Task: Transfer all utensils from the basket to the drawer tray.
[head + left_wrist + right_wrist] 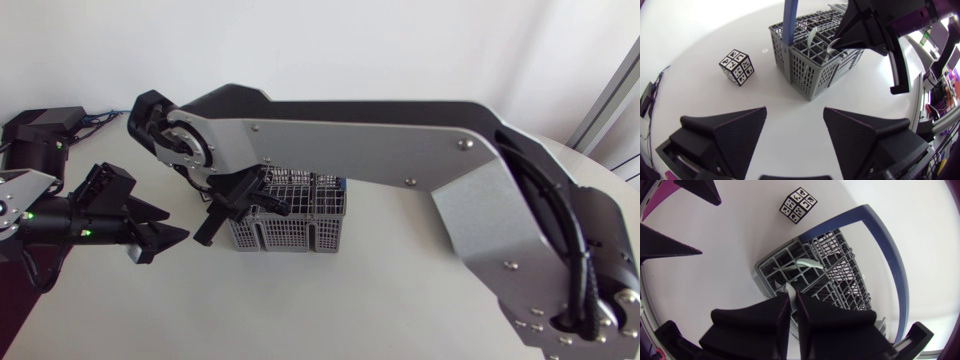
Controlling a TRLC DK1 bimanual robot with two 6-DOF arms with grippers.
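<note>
**Right claw (792,299) on a utensil at the basket, left claw idle**

My right claw's two black wedge fingers stand almost together, clamped from both sides on a pale, flat utensil handle (790,289). The handle stands in an end compartment of the grey plastic mesh cutlery basket (812,75). A second pale utensil (807,264) leans across a compartment just ahead of the claw. A blue arched carry handle (789,20) rises over the basket. My right arm lies across the white tabletop (350,300) from the right, past the middle. My left claw (794,111) hangs near the basket's end, fingers wide apart, holding nothing. A black-and-white patterned cube (737,67) sits on the tabletop near the basket, not touching it.
</note>
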